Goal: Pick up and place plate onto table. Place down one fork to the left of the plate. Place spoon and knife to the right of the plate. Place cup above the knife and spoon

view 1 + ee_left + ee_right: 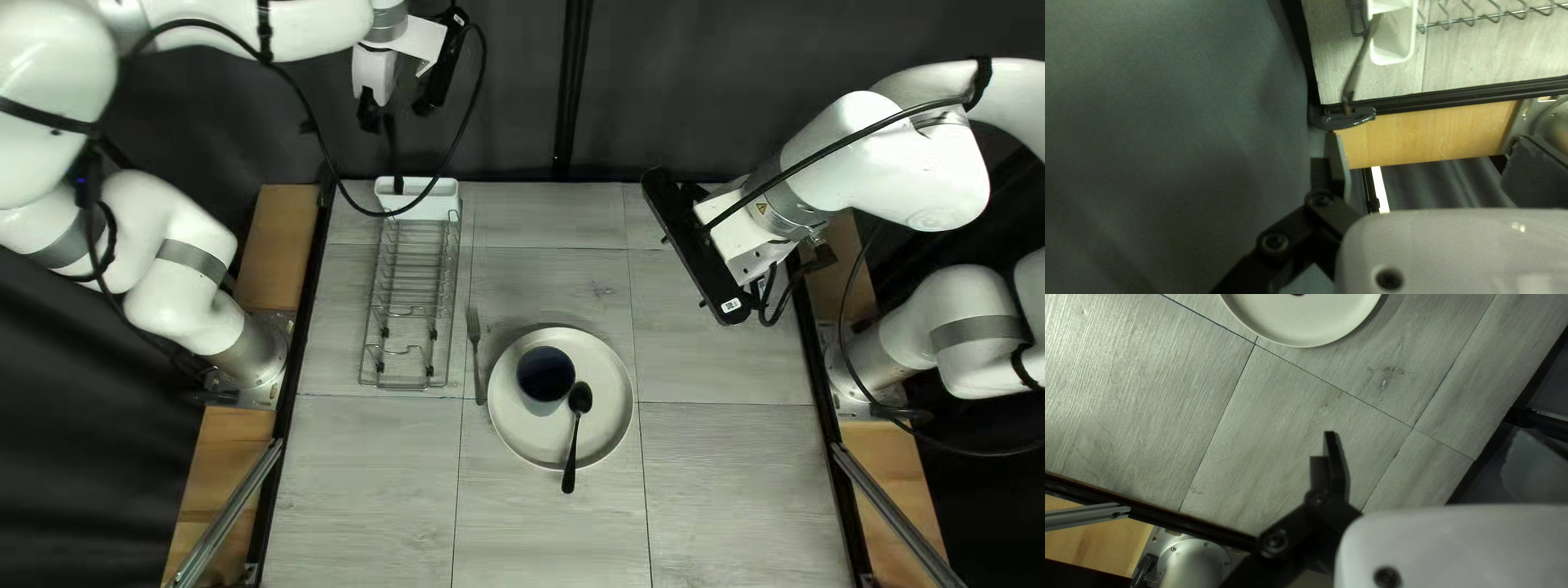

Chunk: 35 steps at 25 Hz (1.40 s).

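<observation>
A cream plate lies mid-table. On it stand a dark blue cup and a black spoon, whose handle sticks out over the near rim. A fork lies just left of the plate. A dark knife stands in the white cutlery holder; in the left wrist view the knife leans out of that holder. My left gripper hangs open above the holder, holding nothing. My right gripper hovers open and empty right of the plate; one of its fingers shows.
A wire dish rack stretches from the cutlery holder toward the fork, left of the plate. Wooden strips and black rails border the grey table on both sides. A dark curtain hangs behind the far edge.
</observation>
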### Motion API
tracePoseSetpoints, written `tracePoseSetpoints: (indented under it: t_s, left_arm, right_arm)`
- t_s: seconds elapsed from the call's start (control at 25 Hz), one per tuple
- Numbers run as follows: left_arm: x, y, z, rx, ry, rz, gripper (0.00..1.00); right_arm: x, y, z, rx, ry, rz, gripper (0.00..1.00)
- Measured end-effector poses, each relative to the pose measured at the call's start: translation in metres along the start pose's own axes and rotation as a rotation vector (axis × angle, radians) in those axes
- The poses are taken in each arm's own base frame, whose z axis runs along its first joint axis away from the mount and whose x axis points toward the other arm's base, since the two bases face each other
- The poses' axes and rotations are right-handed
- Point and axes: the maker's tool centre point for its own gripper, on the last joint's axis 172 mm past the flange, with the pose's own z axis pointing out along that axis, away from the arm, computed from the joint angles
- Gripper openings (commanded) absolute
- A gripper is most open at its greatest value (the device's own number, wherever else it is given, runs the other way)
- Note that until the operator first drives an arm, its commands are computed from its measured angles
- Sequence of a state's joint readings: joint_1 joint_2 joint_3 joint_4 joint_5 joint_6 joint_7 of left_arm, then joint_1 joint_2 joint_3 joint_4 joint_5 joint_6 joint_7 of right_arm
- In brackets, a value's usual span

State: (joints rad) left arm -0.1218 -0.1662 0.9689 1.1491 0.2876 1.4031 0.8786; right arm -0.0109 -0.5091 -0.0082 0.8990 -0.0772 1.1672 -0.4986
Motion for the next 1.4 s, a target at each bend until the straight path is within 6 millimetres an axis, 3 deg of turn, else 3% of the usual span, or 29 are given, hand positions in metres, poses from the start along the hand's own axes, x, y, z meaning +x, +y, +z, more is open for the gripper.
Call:
tracePoseSetpoints:
  t_s: [0.24, 0.28, 0.32, 0.36, 0.64, 0.76, 0.88, 1.12, 1.4]
  left_arm:
    - [0.009, -0.001, 0.015, -0.033, 0.019, 0.011, 1.00]
    - [0.011, -0.001, 0.017, -0.037, 0.022, 0.012, 0.92]
    - [0.012, -0.001, 0.019, -0.040, 0.024, 0.013, 0.11]
    - [0.012, -0.001, 0.021, -0.044, 0.027, 0.012, 0.00]
    - [0.015, 0.001, 0.038, -0.077, 0.051, -0.001, 0.00]
    - [0.014, 0.008, 0.030, -0.081, 0.075, -0.006, 0.00]
    - [0.011, 0.021, 0.003, -0.075, 0.101, -0.009, 0.00]
    - [0.001, 0.060, -0.070, -0.053, 0.141, -0.007, 0.00]
    - [0.000, 0.117, -0.144, 0.006, 0.170, -0.008, 0.00]
  right_arm:
    - [0.000, 0.000, 0.000, 0.000, 0.000, 0.000, 1.00]
    - [0.000, 0.000, 0.000, 0.000, 0.000, 0.000, 1.00]
    - [0.000, 0.000, 0.000, 0.000, 0.000, 0.000, 1.00]
    - [0.000, 0.000, 0.000, 0.000, 0.000, 0.000, 1.00]
    - [0.000, 0.000, 0.000, 0.000, 0.000, 0.000, 1.00]
    - [0.000, 0.000, 0.000, 0.000, 0.000, 0.000, 1.00]
    - [0.000, 0.000, 0.000, 0.000, 0.000, 0.000, 1.00]
    - [0.000, 0.000, 0.000, 0.000, 0.000, 0.000, 1.00]
    - [0.000, 0.000, 0.000, 0.000, 0.000, 0.000, 1.00]
